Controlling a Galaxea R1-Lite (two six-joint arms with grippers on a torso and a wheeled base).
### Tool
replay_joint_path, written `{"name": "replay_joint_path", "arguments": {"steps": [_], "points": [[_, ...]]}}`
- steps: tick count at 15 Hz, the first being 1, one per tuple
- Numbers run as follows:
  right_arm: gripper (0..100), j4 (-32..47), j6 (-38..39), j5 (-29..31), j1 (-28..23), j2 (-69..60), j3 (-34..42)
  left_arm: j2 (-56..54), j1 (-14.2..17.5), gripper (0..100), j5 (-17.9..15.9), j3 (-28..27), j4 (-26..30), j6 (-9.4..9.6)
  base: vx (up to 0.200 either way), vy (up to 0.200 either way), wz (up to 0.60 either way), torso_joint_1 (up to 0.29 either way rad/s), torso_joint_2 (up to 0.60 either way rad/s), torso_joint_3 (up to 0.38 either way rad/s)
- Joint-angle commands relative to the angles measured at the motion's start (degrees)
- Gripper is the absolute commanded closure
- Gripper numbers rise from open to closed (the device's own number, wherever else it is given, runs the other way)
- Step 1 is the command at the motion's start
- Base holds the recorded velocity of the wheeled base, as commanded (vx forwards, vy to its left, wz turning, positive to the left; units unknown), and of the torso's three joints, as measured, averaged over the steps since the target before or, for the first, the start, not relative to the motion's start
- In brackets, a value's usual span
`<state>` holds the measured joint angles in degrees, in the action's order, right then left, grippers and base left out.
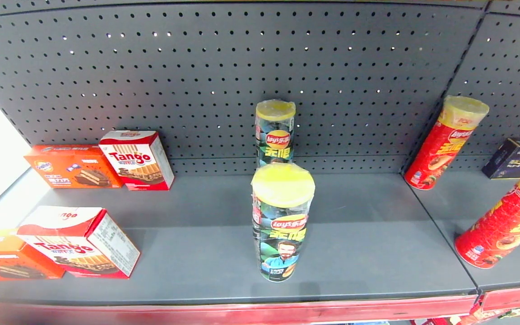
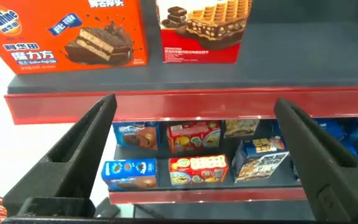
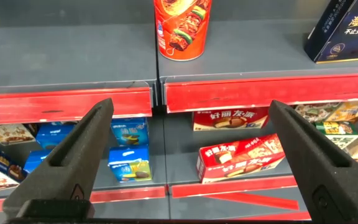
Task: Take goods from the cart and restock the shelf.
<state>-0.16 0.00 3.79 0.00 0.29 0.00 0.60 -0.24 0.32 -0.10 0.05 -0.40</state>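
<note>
Dark grey shelf (image 1: 368,234) before a pegboard wall (image 1: 197,67); left tool (image 2: 194,102) and right tool (image 3: 191,104) spread, empty.

Right gripper (image 3: 191,104) jaws spread wide. Red can (image 3: 181,28) upright on shelf (image 3: 67,62) near front edge; dark box (image 3: 347,28) well apart. Snack boxes (image 3: 238,155) on lower shelves (image 3: 229,185).

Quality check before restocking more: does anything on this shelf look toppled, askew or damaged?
Nothing stands out. The front green chip can and rear green chip can, both yellow-lidded, stand upright; the rear red-and-white wafer box and rear orange cake box stand face-out.
</note>
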Motion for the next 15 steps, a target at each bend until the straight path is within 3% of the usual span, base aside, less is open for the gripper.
{"name": "replay_joint_path", "arguments": {"steps": [1,6,9,15], "points": [[0,0.0,0.0,0.0,0.0,0.1,0.0,0.1,0.0,0,0.0,0.0,0.0,-0.04,0.000,0.000,0.00,0.000,0.00,0.000],[0,0.1,-0.3,-0.5,0.0,0.1,0.0,0.1,0.0,0,-0.1,0.0,0.0,-0.04,0.000,0.000,0.00,0.000,0.00,0.000],[0,0.1,-0.3,-0.5,0.0,0.1,0.0,0.1,0.0,0,0.2,0.0,0.0,-0.13,-0.200,0.000,0.00,0.006,0.00,0.002],[0,0.1,-0.3,-0.5,0.0,0.1,0.0,0.1,0.0,0,-0.1,0.0,0.0,0.05,0.000,0.000,0.00,0.000,0.00,0.000]]}}
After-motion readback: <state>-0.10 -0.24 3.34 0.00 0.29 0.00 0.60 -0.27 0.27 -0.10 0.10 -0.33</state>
